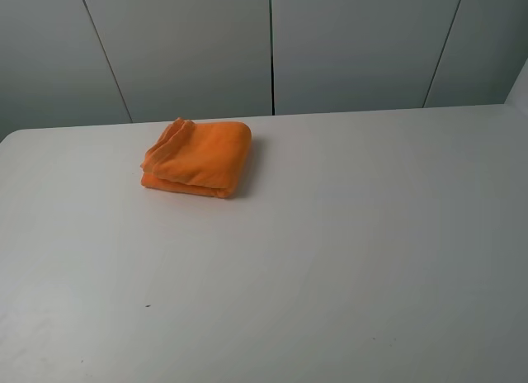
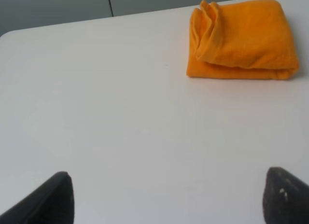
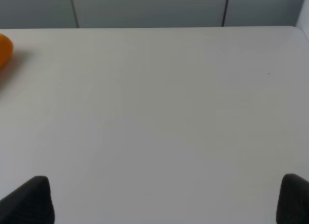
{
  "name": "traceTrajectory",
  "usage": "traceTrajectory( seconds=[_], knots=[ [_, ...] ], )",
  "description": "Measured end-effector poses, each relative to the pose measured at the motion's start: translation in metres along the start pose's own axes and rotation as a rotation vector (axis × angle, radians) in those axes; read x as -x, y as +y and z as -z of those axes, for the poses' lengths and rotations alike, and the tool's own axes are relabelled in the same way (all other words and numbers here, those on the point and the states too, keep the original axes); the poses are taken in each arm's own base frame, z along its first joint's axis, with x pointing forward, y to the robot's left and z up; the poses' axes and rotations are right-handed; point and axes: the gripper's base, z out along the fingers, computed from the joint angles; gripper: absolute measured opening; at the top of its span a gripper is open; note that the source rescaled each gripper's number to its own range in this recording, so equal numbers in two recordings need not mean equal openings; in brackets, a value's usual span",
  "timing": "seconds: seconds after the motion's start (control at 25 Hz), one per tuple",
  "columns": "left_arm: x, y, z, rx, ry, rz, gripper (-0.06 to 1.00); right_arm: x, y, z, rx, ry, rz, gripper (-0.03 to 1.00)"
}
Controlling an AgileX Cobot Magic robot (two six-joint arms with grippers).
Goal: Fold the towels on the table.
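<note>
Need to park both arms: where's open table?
The table is bare right of and in front of the folded orange towel, out to its edges. The towel is the only obstacle, back-left. Both open hands, left and right, hover over bare surface.

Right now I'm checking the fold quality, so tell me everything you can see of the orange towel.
The orange towel is bright, fuzzy terry-like cloth, folded into a compact, thick, roughly rectangular bundle of stacked layers. One side is a smooth rounded fold; at the opposite end loose edges bunch up unevenly. It lies flat on the white table, toward the far left in the high view, touching only the tabletop. No label shows. Neither gripper touches it.
</note>
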Motion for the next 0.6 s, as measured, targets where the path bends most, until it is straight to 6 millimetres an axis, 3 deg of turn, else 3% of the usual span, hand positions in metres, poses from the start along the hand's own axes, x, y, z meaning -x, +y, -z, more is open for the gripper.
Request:
traceTrajectory(
  seconds=[0.6],
  knots=[
    [-0.0011, 0.007, -0.0002, 0.069, 0.006, 0.078, 1.0, 0.0, 0.0006, -0.0001, -0.039, -0.001, -0.029, 1.0]
  ],
)
